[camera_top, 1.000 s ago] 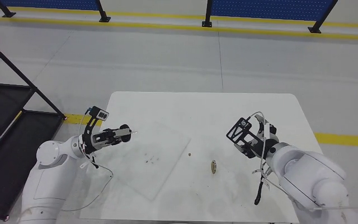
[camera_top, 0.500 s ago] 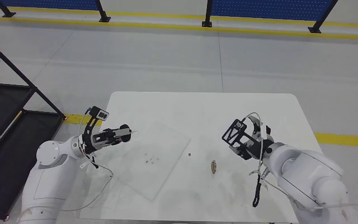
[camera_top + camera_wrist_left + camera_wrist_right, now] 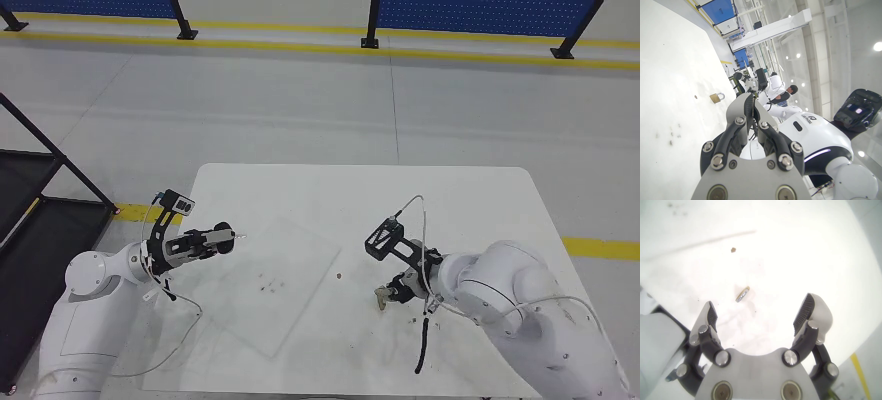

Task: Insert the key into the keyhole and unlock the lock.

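1. So, the right gripper [image 3: 759, 302] has its jaws spread wide with nothing between the pads. It sits low over the table [image 3: 450, 200], just beside the padlock [image 3: 742, 294].
2. From the right wrist view the padlock shows edge-on, just ahead of the open fingers and roughly in line with the gap. It touches neither pad.
3. The padlock has a brass body and a silver shackle. It lies on the white tabletop around the middle, a bit toward the right arm's side and the robot's edge.
4. A tiny brown speck [image 3: 733, 250] sits on the table near the padlock, on the left arm's side of it.
5. The left gripper [image 3: 751, 106] is held above the table's left side, well apart from the padlock, with its ribbed pads pressed together.
6. From the top a thin pale bit pokes past its tips, but I can't tell if that's the key.
7. A faint outline marks the tabletop between the two arms, with a few dark smudges inside it.
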Robot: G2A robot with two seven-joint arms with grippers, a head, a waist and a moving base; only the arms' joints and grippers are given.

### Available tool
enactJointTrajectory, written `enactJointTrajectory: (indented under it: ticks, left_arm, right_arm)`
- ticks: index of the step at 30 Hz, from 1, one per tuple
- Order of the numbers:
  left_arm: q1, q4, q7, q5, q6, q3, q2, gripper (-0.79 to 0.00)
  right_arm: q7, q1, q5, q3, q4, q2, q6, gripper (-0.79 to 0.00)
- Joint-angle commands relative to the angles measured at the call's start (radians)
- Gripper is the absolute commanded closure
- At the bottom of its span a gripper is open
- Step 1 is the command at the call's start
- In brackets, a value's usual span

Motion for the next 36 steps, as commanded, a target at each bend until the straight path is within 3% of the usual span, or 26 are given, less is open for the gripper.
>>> enactJointTrajectory:
  ticks: [1, 5, 19, 26, 36]
  left_arm:
    - [0.0, 0.0, 0.0, 0.0, 0.0, 0.0, 0.0, 0.0]
    - [0.0, 0.0, 0.0, 0.0, 0.0, 0.0, 0.0, 0.0]
    - [0.0, 0.0, 0.0, 0.0, 0.0, 0.0, 0.0, 0.0]
    - [0.0, 0.0, 0.0, 0.0, 0.0, 0.0, 0.0, 0.0]
    - [0.0, 0.0, 0.0, 0.0, 0.0, 0.0, 0.0, 0.0]
  right_arm:
    - [0.0, 0.054, 0.052, -0.046, 0.015, 0.02, 0.081, -0.785]
    - [0.0, 0.153, 0.166, -0.111, 0.027, 0.057, 0.21, -0.785]
    - [0.0, 0.153, 0.166, -0.111, 0.027, 0.057, 0.21, -0.785]
    - [-0.042, 0.109, 0.103, -0.117, 0.086, 0.059, 0.307, -0.785]
    - [-0.04, 0.107, 0.108, -0.145, 0.093, 0.063, 0.305, -0.785]
